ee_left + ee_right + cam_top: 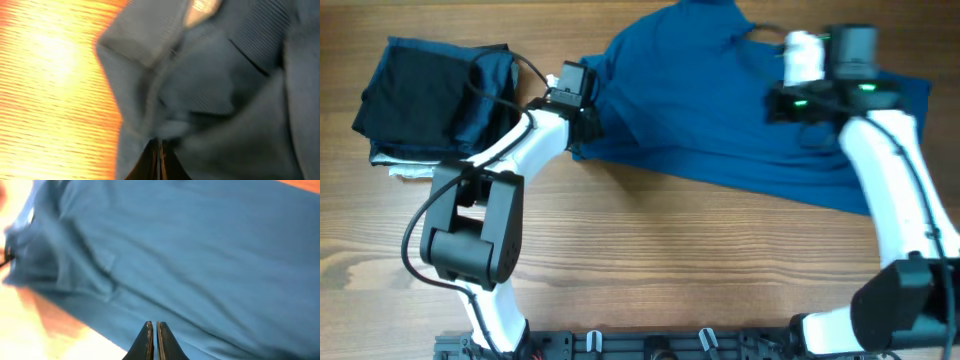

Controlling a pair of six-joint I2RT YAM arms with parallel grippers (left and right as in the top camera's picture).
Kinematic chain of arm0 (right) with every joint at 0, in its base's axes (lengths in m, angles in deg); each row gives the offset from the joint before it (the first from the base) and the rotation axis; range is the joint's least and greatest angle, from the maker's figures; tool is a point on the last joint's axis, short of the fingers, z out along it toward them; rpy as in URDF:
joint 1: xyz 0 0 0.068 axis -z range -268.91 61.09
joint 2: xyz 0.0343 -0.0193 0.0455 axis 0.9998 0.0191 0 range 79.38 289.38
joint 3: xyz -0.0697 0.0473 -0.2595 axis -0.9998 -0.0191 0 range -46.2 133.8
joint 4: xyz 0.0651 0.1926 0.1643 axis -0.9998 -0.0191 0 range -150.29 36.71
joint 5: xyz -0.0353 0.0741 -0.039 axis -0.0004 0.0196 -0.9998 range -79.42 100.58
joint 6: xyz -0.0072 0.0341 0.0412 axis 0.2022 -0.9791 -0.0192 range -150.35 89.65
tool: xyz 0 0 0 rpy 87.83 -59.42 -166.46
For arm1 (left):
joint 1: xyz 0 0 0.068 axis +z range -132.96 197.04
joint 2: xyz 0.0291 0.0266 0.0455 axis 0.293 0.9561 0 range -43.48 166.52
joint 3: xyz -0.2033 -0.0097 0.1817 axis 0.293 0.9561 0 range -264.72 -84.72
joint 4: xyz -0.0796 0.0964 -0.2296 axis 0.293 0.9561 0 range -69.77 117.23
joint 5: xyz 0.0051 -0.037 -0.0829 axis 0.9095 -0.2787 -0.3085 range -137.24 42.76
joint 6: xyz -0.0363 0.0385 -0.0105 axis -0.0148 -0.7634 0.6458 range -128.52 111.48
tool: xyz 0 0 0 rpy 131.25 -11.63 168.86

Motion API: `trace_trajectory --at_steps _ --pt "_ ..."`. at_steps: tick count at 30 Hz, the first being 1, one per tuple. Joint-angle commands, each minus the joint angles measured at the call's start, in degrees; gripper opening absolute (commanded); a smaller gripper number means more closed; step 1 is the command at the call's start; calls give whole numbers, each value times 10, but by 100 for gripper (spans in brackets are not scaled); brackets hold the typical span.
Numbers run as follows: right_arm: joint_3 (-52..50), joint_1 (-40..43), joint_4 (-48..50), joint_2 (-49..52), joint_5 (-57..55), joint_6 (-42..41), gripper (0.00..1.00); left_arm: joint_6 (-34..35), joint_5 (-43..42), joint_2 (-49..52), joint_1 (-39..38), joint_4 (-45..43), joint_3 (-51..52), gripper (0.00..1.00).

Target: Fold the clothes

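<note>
The medium-blue T-shirt [720,110] lies spread and rumpled across the far middle and right of the table. My left gripper [582,112] is at the shirt's left edge. In the left wrist view the left gripper [160,142] is shut on a bunched fold of the T-shirt [220,90]. My right gripper [790,103] is over the right part of the shirt. In the right wrist view the right gripper [153,325] is shut with its tips well above the T-shirt [190,250], near the shirt's edge, and no fabric shows between them.
A stack of folded dark garments [430,95] with a white-grey one underneath sits at the far left, just beside the left arm. Bare wooden table [700,270] runs along the front. The arm bases stand at the front edge.
</note>
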Motion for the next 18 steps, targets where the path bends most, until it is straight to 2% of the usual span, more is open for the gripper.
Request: trace_trajectory --at_steps 1,6,10,12,16,18 --pt "1 -58 3 41 -35 69 4 2 3 -13 32 -4 -4 4" --pt "1 -93 6 94 -25 79 4 1 -86 -13 72 0 -4 4" --pt "1 -107 -16 138 0 160 4 1 -211 -13 97 0 -4 4" --pt "0 -108 -20 152 21 171 5 1 -258 -13 104 1 -4 4" --pt "0 -108 -40 168 85 200 4 -16 -313 -13 104 2 -4 4" --pt "0 -108 -48 173 91 196 4 -16 -312 -11 103 3 -4 4"
